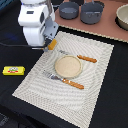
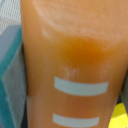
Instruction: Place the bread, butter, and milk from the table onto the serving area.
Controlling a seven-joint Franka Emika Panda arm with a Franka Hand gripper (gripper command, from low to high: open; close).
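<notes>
Black bench (image 1: pixel 107 95) carried a beige striped mat (image 1: pixel 95 75) in the exterior view, and everything else sat around that mat. On the mat lay a round tan plate (image 1: pixel 68 66), with an orange-handled knife (image 1: pixel 84 58) on its far side and an orange-handled fork (image 1: pixel 65 80) on its near side. The white arm (image 1: pixel 36 22) hung over the mat's far corner toward the exterior view's left. Its gripper (image 1: pixel 49 45) was closed on the bread (image 1: pixel 52 44), of which only a small golden-orange end showed beneath the arm, just above that corner of the mat. The butter (image 1: pixel 13 70), a flat yellow packet, lay on the bench off the mat's edge at the exterior view's left, well apart from the plate. Beyond the mat, a pinkish-brown board (image 1: pixel 110 30) held two grey pots (image 1: pixel 80 11) and part of a pale bowl (image 1: pixel 123 17). No milk carton could be seen in this view.

Orange filled the wrist view: the bread (image 2: pixel 75 55) took up nearly the whole picture, very close and blurred, with two pale bars (image 2: pixel 80 86) across it. A grey-teal shape (image 2: pixel 11 70) showed beside the bread, and a small yellow patch (image 2: pixel 121 115) sat in one corner; what the patch was could not be told. The grey-teal shape was one of the gripper's fingers.
</notes>
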